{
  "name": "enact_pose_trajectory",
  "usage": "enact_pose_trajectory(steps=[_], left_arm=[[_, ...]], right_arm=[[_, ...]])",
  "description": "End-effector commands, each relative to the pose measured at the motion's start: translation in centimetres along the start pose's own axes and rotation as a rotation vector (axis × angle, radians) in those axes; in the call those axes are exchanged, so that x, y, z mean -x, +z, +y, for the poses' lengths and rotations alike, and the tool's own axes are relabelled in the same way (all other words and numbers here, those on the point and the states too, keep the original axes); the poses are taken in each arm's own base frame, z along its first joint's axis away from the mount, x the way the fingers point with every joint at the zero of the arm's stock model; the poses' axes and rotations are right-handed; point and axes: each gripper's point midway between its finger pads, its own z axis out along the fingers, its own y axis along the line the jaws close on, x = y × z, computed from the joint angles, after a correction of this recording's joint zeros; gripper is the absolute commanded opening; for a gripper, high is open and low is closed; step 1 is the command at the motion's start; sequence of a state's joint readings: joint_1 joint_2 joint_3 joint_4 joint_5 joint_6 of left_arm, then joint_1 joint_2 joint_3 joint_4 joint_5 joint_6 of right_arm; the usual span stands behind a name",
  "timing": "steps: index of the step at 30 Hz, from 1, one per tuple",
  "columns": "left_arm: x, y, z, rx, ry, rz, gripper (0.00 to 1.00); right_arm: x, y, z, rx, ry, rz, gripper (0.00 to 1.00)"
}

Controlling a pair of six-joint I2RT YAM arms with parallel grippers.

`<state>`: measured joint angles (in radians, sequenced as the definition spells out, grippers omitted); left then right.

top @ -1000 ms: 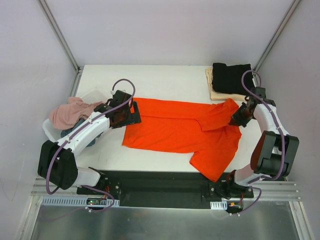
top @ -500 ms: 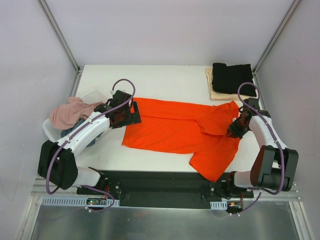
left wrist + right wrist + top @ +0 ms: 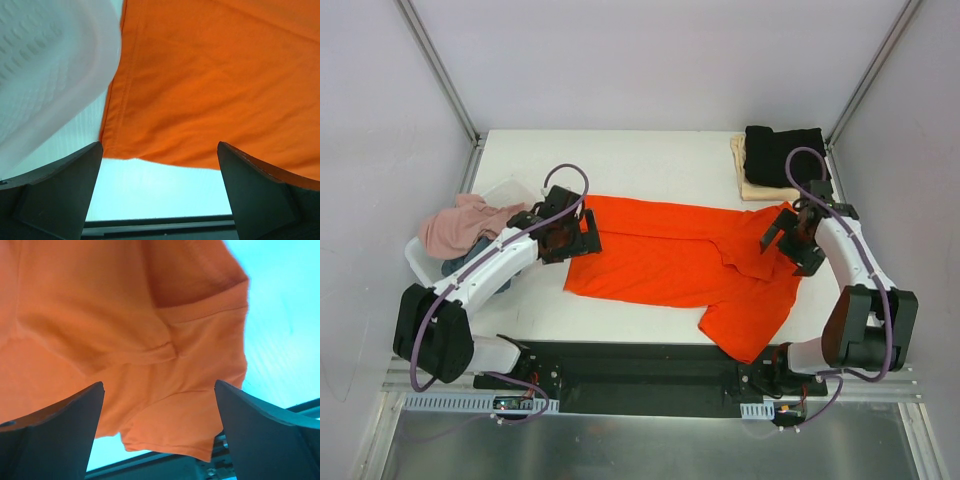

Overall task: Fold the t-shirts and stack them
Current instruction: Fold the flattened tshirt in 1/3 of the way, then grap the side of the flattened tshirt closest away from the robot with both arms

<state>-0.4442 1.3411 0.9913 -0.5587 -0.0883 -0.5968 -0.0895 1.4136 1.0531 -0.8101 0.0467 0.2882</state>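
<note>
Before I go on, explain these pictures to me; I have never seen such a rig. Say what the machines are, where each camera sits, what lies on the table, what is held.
Two robot arms are bolted at the near edge of the table, each ending in a two-finger hand. The wide picture looks down from above; the other two come from a camera on each wrist, showing its own fingers. An orange-red t-shirt lies mostly flat in the middle. A folded black shirt sits on a cream one far right; a pink shirt hangs out of a white tub on the left. The left hand and right hand stand open at the orange shirt's ends, holding nothing.
</note>
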Motion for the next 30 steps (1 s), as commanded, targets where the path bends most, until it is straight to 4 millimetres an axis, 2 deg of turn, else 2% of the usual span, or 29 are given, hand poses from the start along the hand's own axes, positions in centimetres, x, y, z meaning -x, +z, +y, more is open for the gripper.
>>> enact_pose_trajectory(steps=[1,2,5,8,12,15,16,22,23,30], left_arm=[[-3.6,-1.4,1.2,-0.006,-0.086,0.074,0.99],[-5.1,-1.1,2.1,0.014,-0.101,0.106,0.99],[-7.8,-1.2,3.7,0.055,-0.177,0.150,0.99],[-9.8,-0.6,5.4,0.118,-0.263,0.167,0.99],[-9.2,0.1,6.4,0.200,-0.343,0.121,0.93],[-8.4,0.8,6.9,0.266,-0.440,0.073,0.79],[-8.0,0.9,7.1,0.289,-0.479,0.049,0.71],[-8.4,2.1,8.1,0.371,-0.580,0.029,0.56],[-8.4,2.4,8.1,0.380,-0.586,0.031,0.49],[-8.1,3.4,7.8,0.389,-0.603,0.028,0.41]], right_arm=[[-3.6,-2.2,1.7,0.056,-0.274,-0.015,0.96],[-4.5,-2.8,2.3,0.055,-0.349,-0.051,0.96],[-6.4,-3.2,2.7,0.068,-0.460,-0.080,0.97],[-7.9,-3.2,3.4,0.128,-0.509,-0.078,0.96],[-8.8,-3.8,4.0,0.194,-0.541,-0.093,0.97],[-8.7,-3.8,4.1,0.198,-0.540,-0.108,0.96],[-8.7,-3.8,4.1,0.199,-0.540,-0.109,0.97],[-9.2,-3.3,3.6,0.193,-0.560,-0.100,0.97],[-9.3,-3.2,3.6,0.198,-0.563,-0.100,0.97],[-10.4,-3.0,3.8,0.250,-0.574,-0.081,0.97]])
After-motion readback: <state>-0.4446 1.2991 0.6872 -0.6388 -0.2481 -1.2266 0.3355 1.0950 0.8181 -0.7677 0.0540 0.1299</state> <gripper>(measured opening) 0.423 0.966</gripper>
